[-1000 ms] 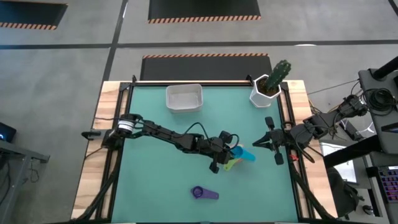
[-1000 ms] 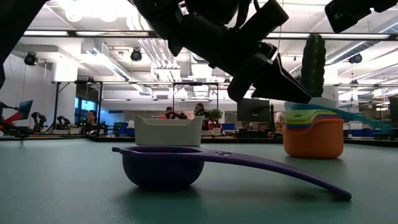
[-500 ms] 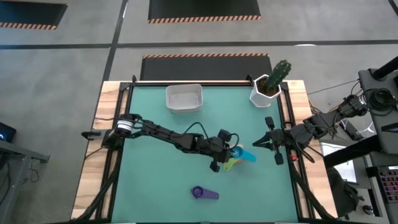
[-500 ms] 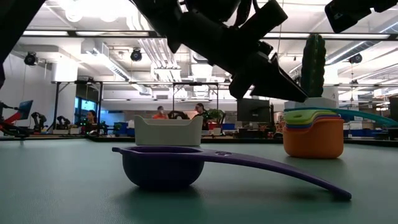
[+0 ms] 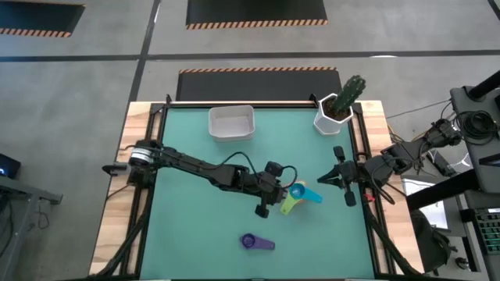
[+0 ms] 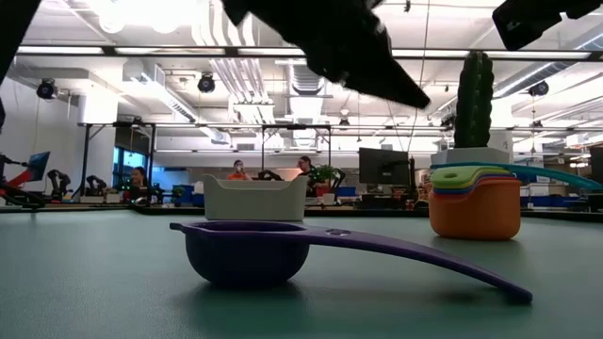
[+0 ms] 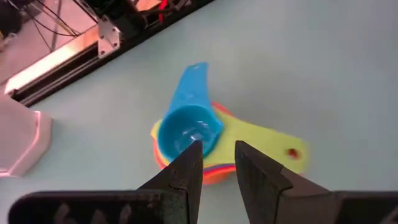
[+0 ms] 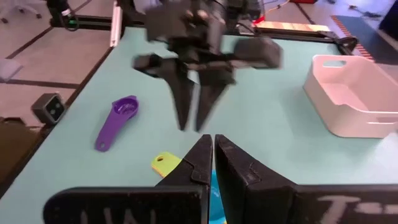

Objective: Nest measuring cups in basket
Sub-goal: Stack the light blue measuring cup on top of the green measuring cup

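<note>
Left gripper: two dark fingers (image 5: 266,204), held above the green table mat (image 5: 187,234) near its middle, just beside the stack of cups on the side toward the left arm's base; the wrist view shows the two fingertips (image 7: 186,165) parted by a narrow gap with nothing between them, so the grip is released and empty
Stack of nested plastic measuring cups: small round blue cup (image 5: 298,190) uppermost, its flat handle pointing toward the right arm; yellow-green cup (image 5: 289,206) below it with its handle pointing toward the front edge; orange cup (image 6: 474,215) at the bottom, as the low view shows; the stack stands on the mat, outside the basket, not touching the left gripper
Stack relative to left gripper: in the left wrist view the blue cup (image 7: 186,129) lies just beyond the fingertips, apart from them
Purple plastic measuring cup: lying alone on the mat (image 5: 250,242) near the front edge, handle pointing toward the right side; well apart from both grippers and from the stack
White rectangular plastic basket: standing at the back of the mat (image 5: 231,122), well apart from the stack and from the left gripper; nothing visible inside it from above
Right gripper: dark fingers (image 5: 344,178) at the right edge of the mat, fingertips (image 8: 202,155) pressed together, gripping nothing
White faceted pot with green cactus: back right corner (image 5: 334,113)
</note>
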